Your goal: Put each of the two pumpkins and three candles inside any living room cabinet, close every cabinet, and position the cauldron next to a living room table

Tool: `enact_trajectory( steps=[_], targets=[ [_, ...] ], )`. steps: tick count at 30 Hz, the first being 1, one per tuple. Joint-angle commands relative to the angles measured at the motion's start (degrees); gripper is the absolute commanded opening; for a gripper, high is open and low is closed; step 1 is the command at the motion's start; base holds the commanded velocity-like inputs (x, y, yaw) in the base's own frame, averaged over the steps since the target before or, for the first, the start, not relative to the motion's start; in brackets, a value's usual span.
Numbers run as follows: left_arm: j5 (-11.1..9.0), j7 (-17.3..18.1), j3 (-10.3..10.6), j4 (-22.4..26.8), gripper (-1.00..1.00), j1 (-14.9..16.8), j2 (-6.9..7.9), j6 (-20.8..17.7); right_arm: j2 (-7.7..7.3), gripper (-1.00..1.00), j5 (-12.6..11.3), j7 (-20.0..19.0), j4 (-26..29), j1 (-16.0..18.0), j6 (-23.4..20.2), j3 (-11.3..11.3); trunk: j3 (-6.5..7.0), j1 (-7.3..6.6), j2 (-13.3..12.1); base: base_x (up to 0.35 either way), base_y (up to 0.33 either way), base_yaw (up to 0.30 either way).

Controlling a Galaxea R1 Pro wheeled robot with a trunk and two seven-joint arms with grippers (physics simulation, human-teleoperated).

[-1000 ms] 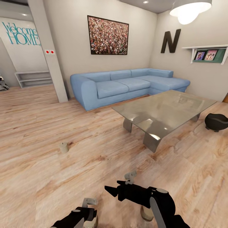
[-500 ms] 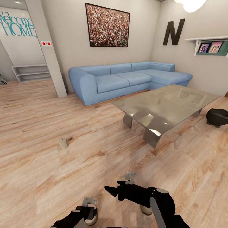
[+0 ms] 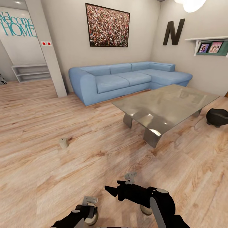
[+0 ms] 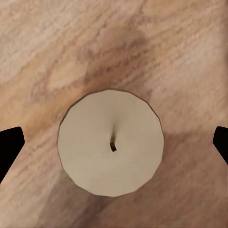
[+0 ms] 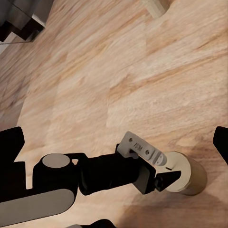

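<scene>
Living room floor is pale wood planks, and since half a second back basically nothing has budged; the second-ago shot had the whole picture shifted, which is just the camera moving, so the robot looks parked and settled over its target. That target is a candle (image 4: 111, 143) standing upright on the floor (image 3: 104, 148), sitting dead centre between the left gripper (image 4: 114, 142) tips, wick up, with the jaws spread wide on either side and not touching it, so it looks like a straight drop and squeeze comes next. From the right wrist view the left gripper (image 5: 159, 171) sits right on top of that candle (image 5: 187, 176). The right gripper (image 3: 111, 190) hovers above the floor with a second candle (image 3: 145, 210) peeking out below its arm; can't tell if its jaws are apart. A third candle (image 3: 63, 143) stands alone well off to the left. Cauldron (image 3: 217, 117) sits near the glass table (image 3: 164, 106), in front of the blue sofa (image 3: 126, 79).
</scene>
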State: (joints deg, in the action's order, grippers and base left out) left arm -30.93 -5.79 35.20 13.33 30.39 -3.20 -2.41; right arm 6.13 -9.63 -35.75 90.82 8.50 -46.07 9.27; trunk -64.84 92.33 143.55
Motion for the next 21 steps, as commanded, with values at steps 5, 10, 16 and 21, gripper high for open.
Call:
enact_trajectory(
  steps=[5,10,16,21],
  targets=[
    [-0.4,-0.1,0.3,-0.1,1.0,0.0,0.04,-0.7,0.02,1.0,-0.3,0.1,0.0,0.0,-0.4,-0.1,-0.27,0.01,0.0,0.0,0.0,0.0],
    [-0.7,-0.1,0.2,-0.2,1.0,0.2,0.09,-1.1,-0.28,1.0,-0.3,0.1,0.0,0.0,-0.4,-0.5,-1.15,0.12,0.1,0.0,0.0,0.0],
    [-0.8,-0.5,0.1,0.0,1.0,0.5,0.11,-1.3,-0.4,1.0,-0.2,0.1,-0.1,0.0,-0.4,-0.7,-1.15,0.12,0.1,0.0,0.0,0.0],
    [-0.9,-0.4,0.1,0.1,1.0,0.9,0.43,-1.2,-0.47,1.0,-0.2,0.1,-0.2,0.0,-0.4,-0.8,-1.15,0.12,0.1,0.0,0.0,0.0]
  ],
)
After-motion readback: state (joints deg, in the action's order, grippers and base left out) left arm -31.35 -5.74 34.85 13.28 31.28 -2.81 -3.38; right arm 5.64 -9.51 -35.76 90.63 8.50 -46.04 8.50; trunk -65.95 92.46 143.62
